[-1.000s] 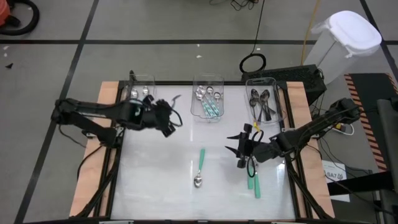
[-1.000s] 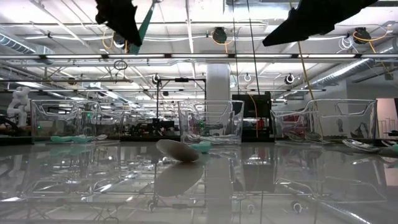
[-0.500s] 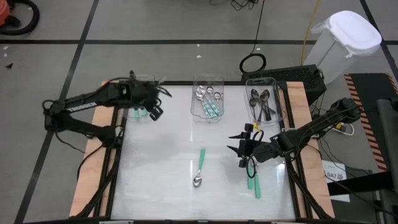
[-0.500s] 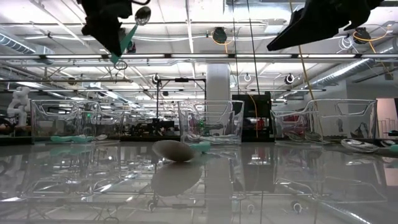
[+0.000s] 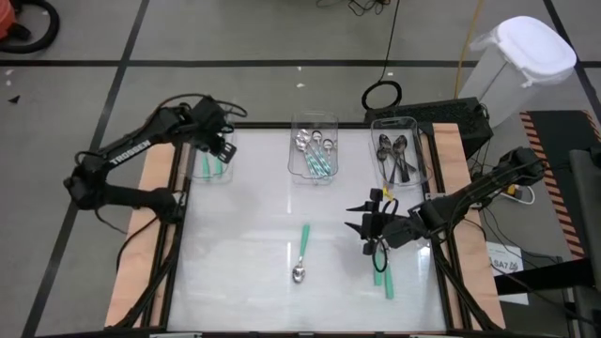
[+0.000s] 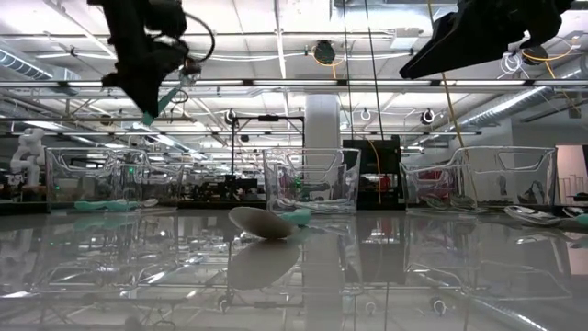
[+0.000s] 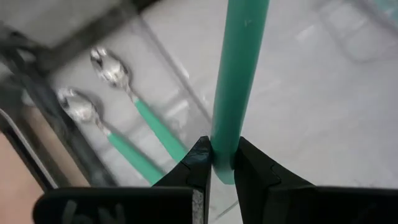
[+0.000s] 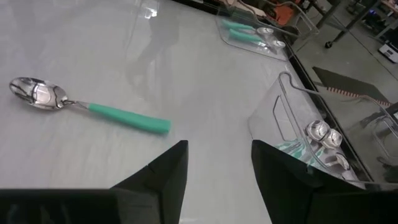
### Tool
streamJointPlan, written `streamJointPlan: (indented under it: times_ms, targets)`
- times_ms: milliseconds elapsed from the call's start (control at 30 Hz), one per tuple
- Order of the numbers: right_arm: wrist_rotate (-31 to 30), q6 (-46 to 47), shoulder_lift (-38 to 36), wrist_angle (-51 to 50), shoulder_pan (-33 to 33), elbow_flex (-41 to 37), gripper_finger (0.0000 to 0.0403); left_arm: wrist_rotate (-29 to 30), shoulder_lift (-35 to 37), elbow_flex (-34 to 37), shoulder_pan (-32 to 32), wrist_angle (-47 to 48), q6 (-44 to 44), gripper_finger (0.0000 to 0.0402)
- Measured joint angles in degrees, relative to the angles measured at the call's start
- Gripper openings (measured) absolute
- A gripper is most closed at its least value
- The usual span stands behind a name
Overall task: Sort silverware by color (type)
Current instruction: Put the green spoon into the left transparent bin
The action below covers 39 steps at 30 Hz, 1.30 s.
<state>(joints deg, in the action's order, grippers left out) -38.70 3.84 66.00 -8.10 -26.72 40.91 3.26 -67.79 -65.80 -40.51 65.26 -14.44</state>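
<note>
Spoons w/ teal handles are what's in play. L tool pinches a teal-handled spoon by the end of its handle, fingers pressed on both sides; high view puts this tool over the left bin at the desk's far left corner. That bin already has two teal spoons lying side by side, bowls pointing the same way. In low view the held spoon hangs tilted, well above the desk. R tool is spread w/ nothing between the fingers, hovering well above the desk's right half. Loose teal spoon lies mid-desk, bowl toward the near edge; same one shows flat in the R wrist view and as a close rounded bowl in low view. Two more teal spoons lie just near-side of the R tool, partly under it. Middle bin holds a mix of silver bowls & teal handles; count unclear. Right bin holds dark spoons, several, overlapping.
</note>
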Motion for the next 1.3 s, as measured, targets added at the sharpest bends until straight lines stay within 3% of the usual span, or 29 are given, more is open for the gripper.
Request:
streamJointPlan:
  times_ms: [467, 800, 1300]
  targets:
    - [-0.11, 1.27, 0.00, -0.80, -0.79, 0.00, 0.0171, -2.64, 0.00, 13.80, -11.40, -2.48, -1.19, 0.0052]
    - [-0.20, 1.07, 0.00, -0.78, -0.77, 0.00, 0.0171, -1.29, -0.87, 16.18, -13.94, -6.41, -3.19, 0.0056]
    - [-0.22, 1.05, 0.00, -0.77, -0.77, 0.00, 0.0171, -0.06, -9.52, 16.19, -14.16, -9.47, -5.03, 0.0057]
